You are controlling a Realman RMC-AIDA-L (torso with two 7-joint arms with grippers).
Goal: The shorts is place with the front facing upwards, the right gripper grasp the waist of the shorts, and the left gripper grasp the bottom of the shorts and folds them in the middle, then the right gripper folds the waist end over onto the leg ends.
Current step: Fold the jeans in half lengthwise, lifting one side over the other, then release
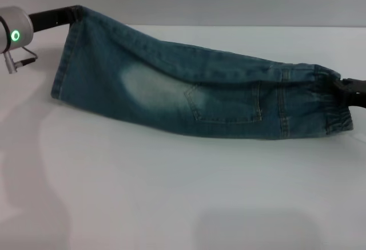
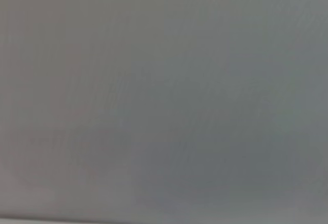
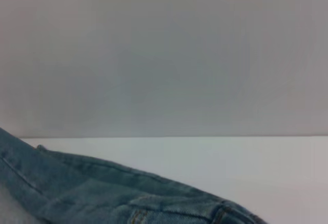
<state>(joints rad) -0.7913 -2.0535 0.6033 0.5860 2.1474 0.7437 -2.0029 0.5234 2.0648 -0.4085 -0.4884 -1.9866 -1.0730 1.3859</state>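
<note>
Shorts [image 1: 189, 92], halved lengthwise: left gripper [image 1: 73, 14] clamps the hems, right gripper [image 1: 343, 87] the waistband; keep the shorts taut.

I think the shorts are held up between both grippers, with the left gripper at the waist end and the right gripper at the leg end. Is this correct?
Not quite: the ends are swapped. In the head view the left gripper holds the shorts at the flat leg hem, and the right gripper holds the ruffled waist. The shorts are indeed held up between both.

1 shorts [image 1: 194, 95], 2 hands: left hand [image 1: 73, 14], right hand [image 1: 342, 87]
</note>
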